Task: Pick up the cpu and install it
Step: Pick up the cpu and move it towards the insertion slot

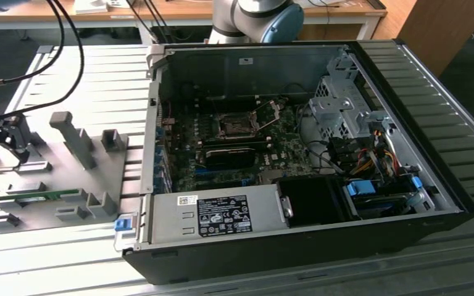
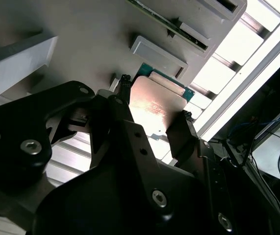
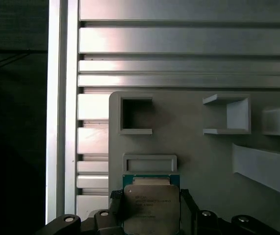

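Cpu (image 3: 152,208) gripped edge to edge by claw (image 2: 155,102), just beside small block (image 3: 149,163) on grey fixture plate (image 3: 203,156).

Arm (image 1: 249,15): silver-grey tube segments, blue joint cap (image 1: 285,24). Gripper (image 2: 154,100): matte black, blocky fingers (image 2: 179,137), silver hex screws (image 2: 159,197). Black cables (image 1: 68,37) trail alongside.

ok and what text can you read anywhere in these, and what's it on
cpu top: faint print, too blurred to read.
power supply labels: too small to read.
sticker on the back wall of the computer case: too small to read.
Nothing is legible enough to quote.
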{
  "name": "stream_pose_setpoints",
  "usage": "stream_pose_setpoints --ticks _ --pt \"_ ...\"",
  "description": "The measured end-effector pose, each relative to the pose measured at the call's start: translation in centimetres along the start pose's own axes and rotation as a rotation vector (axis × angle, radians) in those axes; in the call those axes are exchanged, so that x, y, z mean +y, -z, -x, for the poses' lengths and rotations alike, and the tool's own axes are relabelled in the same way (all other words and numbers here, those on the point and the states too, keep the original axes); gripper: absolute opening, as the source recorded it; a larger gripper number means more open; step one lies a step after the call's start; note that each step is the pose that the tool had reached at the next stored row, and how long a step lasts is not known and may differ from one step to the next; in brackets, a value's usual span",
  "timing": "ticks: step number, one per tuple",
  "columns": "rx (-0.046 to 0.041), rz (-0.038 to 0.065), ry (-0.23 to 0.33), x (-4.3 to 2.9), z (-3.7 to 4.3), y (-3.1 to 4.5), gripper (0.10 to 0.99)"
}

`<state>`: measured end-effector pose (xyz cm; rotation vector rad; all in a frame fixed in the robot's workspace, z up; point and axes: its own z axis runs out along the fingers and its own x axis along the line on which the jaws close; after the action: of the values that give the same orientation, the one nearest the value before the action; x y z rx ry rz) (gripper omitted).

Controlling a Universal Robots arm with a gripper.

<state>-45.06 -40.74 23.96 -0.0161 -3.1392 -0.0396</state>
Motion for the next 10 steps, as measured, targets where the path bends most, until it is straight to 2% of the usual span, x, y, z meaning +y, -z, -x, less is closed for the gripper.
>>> stream_pose_setpoints --ticks 10 --pt "0.0000 0.000 0.000 0.01 0.00 0.41 0.545"
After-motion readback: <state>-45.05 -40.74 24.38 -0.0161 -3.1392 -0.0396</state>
